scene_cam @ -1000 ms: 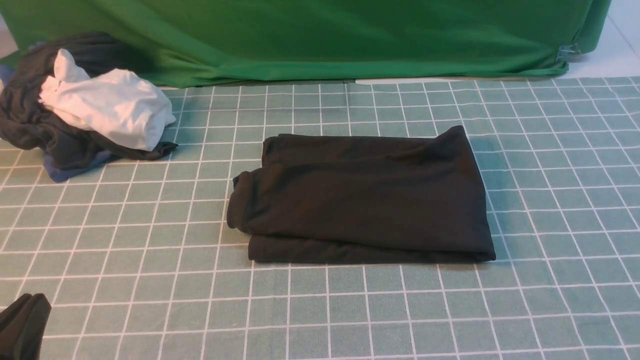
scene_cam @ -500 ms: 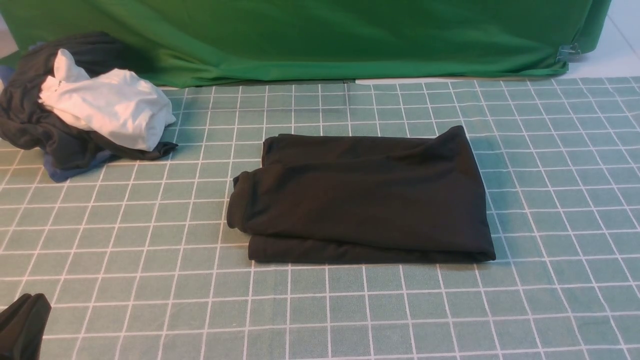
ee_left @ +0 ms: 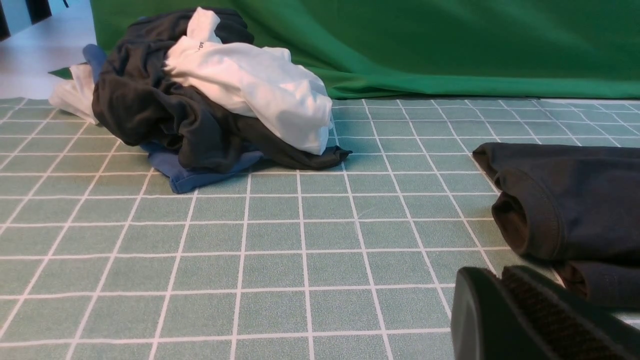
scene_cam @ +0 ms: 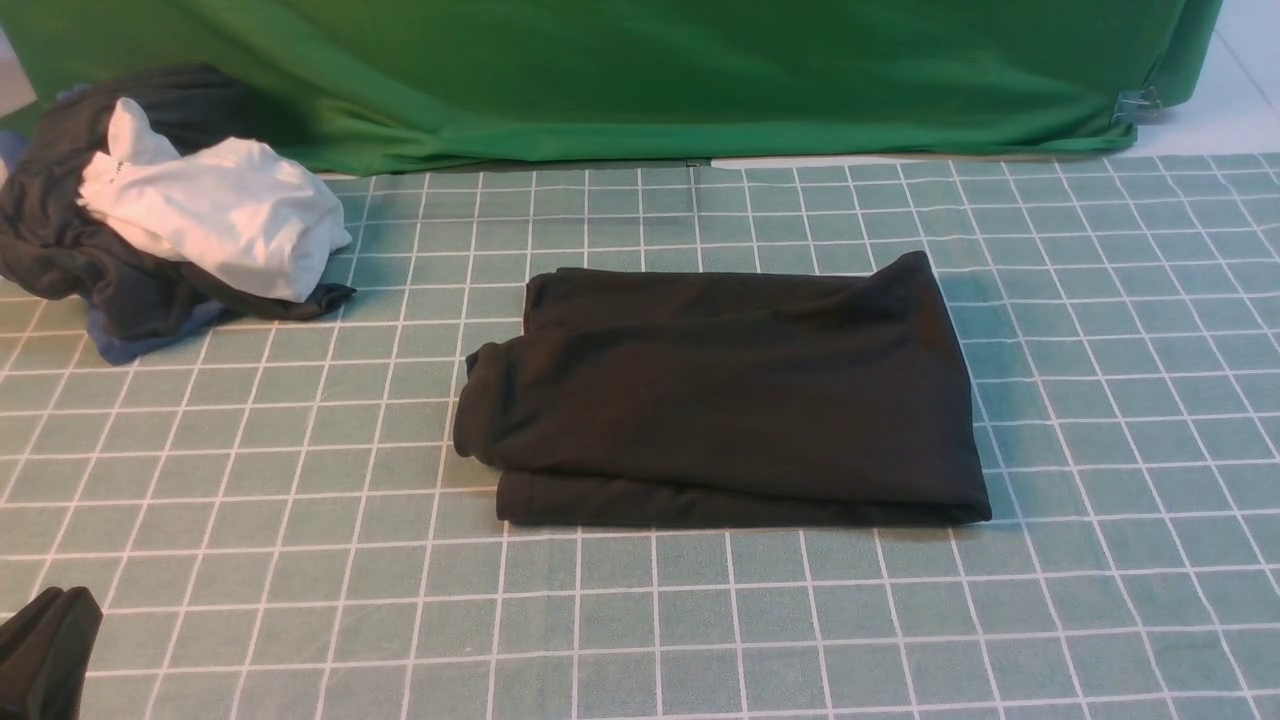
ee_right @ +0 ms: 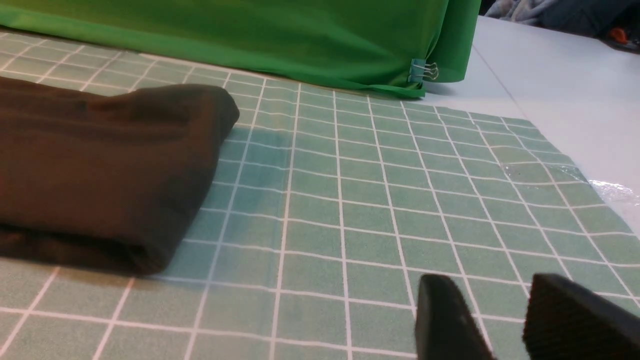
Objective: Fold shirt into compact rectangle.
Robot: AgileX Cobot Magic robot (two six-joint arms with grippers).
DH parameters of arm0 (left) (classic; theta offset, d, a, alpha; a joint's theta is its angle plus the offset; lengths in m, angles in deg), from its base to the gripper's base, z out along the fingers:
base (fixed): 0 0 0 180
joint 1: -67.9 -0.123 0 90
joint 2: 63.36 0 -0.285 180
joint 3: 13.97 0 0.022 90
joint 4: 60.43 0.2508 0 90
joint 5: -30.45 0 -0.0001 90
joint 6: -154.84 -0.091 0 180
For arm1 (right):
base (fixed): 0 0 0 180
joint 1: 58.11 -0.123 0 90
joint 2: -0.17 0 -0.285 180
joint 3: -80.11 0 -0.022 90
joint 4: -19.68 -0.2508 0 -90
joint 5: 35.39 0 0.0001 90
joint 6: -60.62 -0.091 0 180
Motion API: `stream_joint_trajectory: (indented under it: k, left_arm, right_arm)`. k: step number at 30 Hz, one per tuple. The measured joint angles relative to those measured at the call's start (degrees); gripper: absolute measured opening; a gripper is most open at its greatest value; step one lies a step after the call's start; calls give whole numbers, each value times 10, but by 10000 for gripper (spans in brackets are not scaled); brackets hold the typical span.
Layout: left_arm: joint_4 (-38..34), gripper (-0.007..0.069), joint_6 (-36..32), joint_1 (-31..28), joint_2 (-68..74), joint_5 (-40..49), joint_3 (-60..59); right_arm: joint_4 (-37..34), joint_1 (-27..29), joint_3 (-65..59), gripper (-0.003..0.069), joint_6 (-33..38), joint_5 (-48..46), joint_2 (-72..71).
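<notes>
The black shirt [scene_cam: 730,395] lies folded in a thick rectangle at the middle of the checked green mat [scene_cam: 300,600]; its print and label are hidden. At the front left corner my left gripper [scene_cam: 45,650] hovers shut and empty, well clear of the shirt. Its wrist view has the shirt's rolled left end [ee_left: 565,200] just beyond the closed left gripper [ee_left: 500,277]. The right gripper [ee_right: 487,290] is out of the front view. In the right wrist view it stands open over bare mat, empty, to the right of the shirt's right end [ee_right: 110,170].
A pile of dark grey and blue clothes [scene_cam: 120,280] with a white garment [scene_cam: 220,215] on top sits at the mat's back left. A green cloth backdrop [scene_cam: 640,70] closes the far side. White table [ee_right: 560,75] lies beyond the mat's right edge.
</notes>
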Motion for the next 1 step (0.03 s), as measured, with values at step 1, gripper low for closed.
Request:
stream_joint_trajectory:
  k: [1]
  left_arm:
    - [0,13,0,0,0,0,0]
  right_arm:
    - [0,0,0,239,0,0,0]
